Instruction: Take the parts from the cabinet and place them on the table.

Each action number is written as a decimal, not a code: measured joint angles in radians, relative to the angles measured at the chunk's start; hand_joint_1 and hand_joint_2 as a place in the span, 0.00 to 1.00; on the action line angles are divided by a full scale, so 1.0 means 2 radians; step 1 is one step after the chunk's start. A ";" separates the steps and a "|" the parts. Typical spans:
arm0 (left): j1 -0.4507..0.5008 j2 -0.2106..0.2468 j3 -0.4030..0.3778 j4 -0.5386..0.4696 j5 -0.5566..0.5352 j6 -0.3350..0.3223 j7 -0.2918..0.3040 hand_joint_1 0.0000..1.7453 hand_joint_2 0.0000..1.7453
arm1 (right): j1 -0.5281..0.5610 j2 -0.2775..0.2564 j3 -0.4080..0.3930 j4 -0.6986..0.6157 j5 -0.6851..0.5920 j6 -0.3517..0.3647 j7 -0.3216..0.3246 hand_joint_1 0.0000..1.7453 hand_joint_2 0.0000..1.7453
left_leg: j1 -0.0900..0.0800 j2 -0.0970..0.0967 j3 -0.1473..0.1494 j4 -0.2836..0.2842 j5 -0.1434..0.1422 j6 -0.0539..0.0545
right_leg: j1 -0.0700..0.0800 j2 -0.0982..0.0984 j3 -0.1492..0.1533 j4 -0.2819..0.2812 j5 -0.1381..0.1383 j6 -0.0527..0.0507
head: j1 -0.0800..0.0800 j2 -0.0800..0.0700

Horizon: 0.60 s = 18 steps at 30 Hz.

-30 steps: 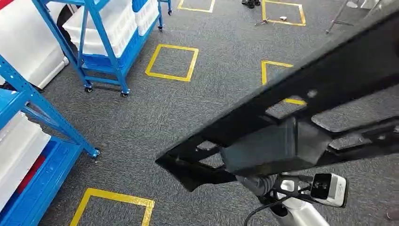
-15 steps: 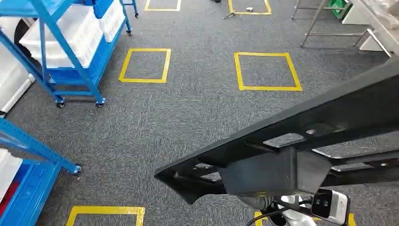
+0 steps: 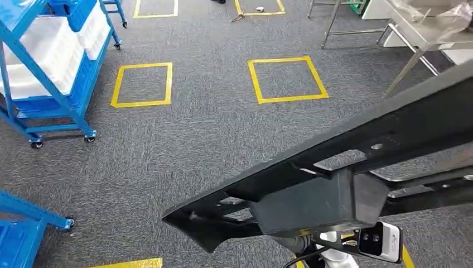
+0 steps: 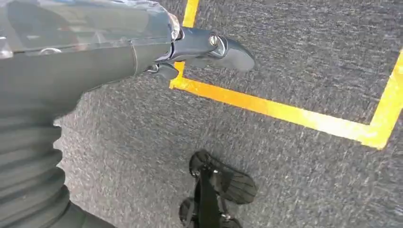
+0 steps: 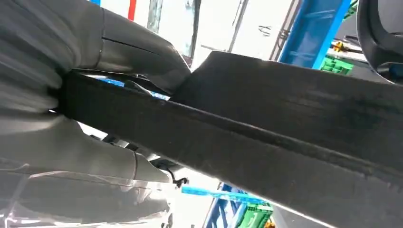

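One long black plastic part [image 3: 357, 167] is out of the cabinet, carried slantwise above the carpet in the right hand [image 5: 95, 90], which grasps it. Left hand [image 4: 190, 47] hangs with fingers loosely extended, holding nothing. Steel tabletop [image 3: 418, 33] lies ahead; placing remains.

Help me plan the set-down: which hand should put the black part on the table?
The right. The right hand already grips the long black part, with the steel table ahead on that side. The left hand hangs over carpet, holding nothing.
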 joint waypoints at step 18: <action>-0.001 0.001 0.013 0.000 0.013 -0.002 -0.013 0.00 1.00 | -0.081 0.016 0.041 0.067 -0.027 0.006 0.010 0.99 1.00 | -0.004 0.016 -0.041 0.108 -0.070 -0.022 | 0.001 -0.031 0.009 -0.023 0.013 -0.024 | 0.000 0.000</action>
